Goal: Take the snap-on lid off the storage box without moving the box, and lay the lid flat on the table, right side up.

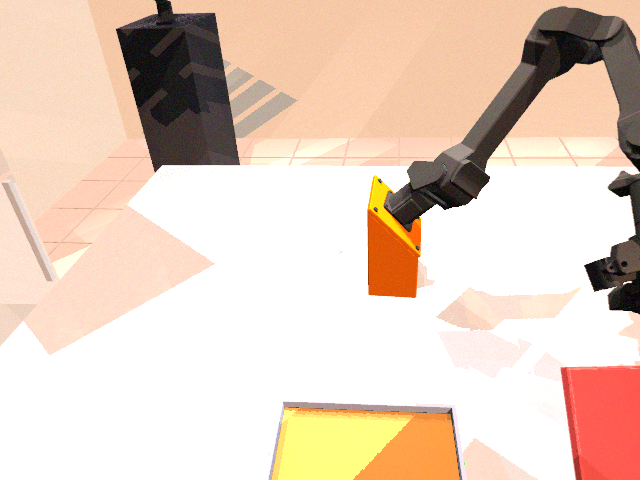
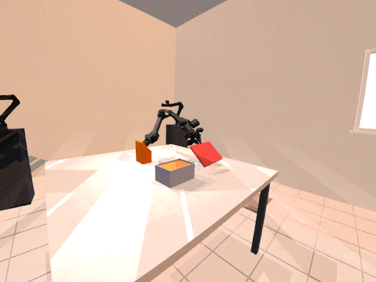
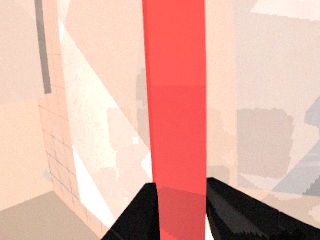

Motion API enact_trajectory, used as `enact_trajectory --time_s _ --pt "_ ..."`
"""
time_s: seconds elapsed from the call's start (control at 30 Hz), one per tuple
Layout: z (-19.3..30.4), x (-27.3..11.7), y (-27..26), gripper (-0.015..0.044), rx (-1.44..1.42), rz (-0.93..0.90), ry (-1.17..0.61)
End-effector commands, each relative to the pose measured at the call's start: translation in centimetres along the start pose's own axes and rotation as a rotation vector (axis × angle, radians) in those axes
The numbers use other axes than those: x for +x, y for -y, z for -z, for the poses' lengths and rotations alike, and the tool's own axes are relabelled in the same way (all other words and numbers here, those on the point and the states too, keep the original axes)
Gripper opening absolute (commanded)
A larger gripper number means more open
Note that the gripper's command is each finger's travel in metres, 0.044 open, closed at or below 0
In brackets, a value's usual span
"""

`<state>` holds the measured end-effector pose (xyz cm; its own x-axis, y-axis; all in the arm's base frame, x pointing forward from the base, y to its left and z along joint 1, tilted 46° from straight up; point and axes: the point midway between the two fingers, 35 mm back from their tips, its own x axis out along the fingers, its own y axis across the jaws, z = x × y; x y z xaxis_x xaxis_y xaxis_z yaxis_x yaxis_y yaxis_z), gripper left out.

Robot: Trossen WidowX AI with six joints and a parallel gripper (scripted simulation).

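Red lid (image 1: 607, 421) (image 2: 206, 154) (image 3: 179, 120), gripped and tilted; top view crops 2 sides

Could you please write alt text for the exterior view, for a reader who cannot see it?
A black robot arm holds a red lid, tilted, in its fingers above a white table. Beside the lid, a gray storage box stands open, orange inside. An orange block with a sloped top stands farther back.
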<state>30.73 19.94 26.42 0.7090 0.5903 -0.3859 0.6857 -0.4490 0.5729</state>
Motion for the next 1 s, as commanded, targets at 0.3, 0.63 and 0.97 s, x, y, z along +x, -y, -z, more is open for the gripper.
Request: enact_trajectory --time_s 0.3,0.63,0.97 --pt "-0.3 0.8 0.8 0.0000 0.008 -0.006 0.008" --pt "-0.3 1.3 1.4 0.0000 0.008 -0.006 0.008" --pt "-0.3 1.8 2.0 0.0000 0.008 -0.006 0.008"
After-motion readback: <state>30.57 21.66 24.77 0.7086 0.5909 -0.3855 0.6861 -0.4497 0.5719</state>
